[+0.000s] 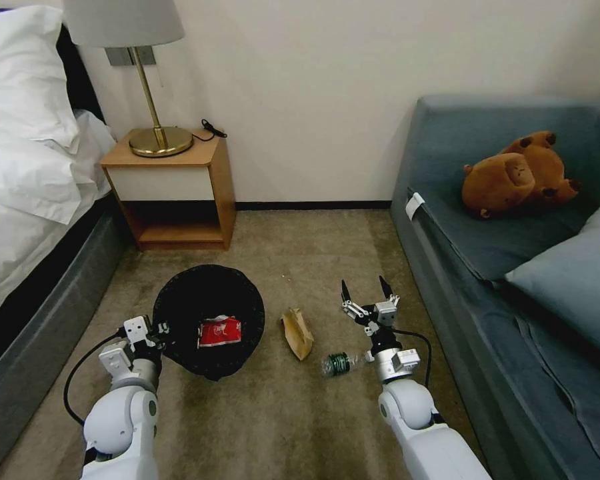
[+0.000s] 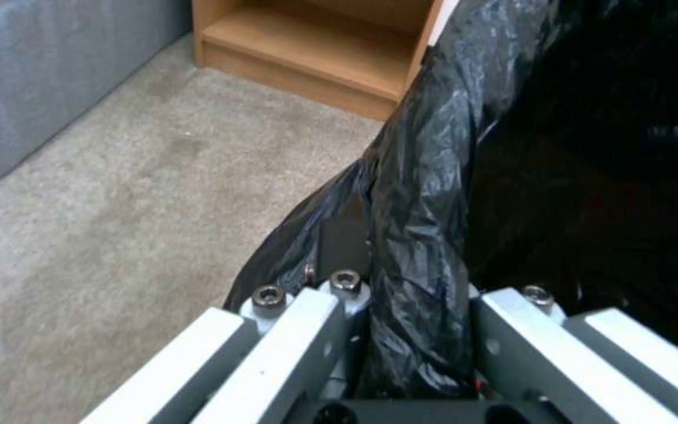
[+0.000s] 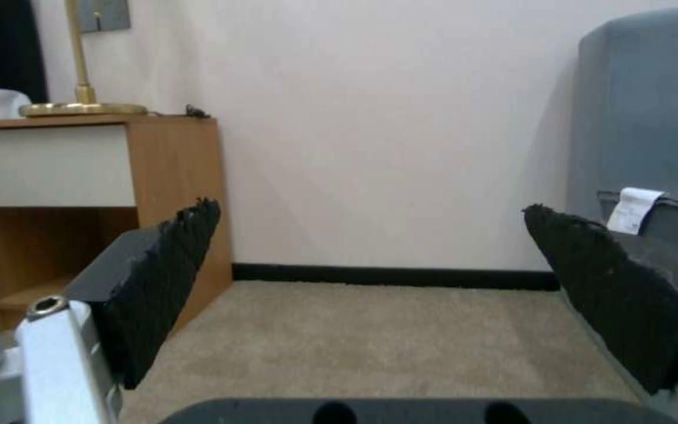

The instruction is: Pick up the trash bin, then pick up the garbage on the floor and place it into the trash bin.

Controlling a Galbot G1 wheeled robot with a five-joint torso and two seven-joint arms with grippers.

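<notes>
Lower left of the head view: the left gripper (image 1: pixel 159 331) pinches the rim of the bin (image 1: pixel 209 293) through its black bag (image 2: pixel 425 194) — slippery film, so the hold looks best on the stiff edge. A red wrapper (image 1: pixel 220 331) lies inside the bin; it seems light. At lower centre on the carpet lie a tan scrap (image 1: pixel 297 333) and a small bottle (image 1: pixel 341 363) — both likely light — beside the right gripper (image 1: pixel 366 288), its jaws spread and empty.

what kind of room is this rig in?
Looks like a hotel-style bedroom: a bed with white linen, a wooden nightstand carrying a brass lamp, and a grey-blue sofa with a plush toy, on beige carpet.
</notes>
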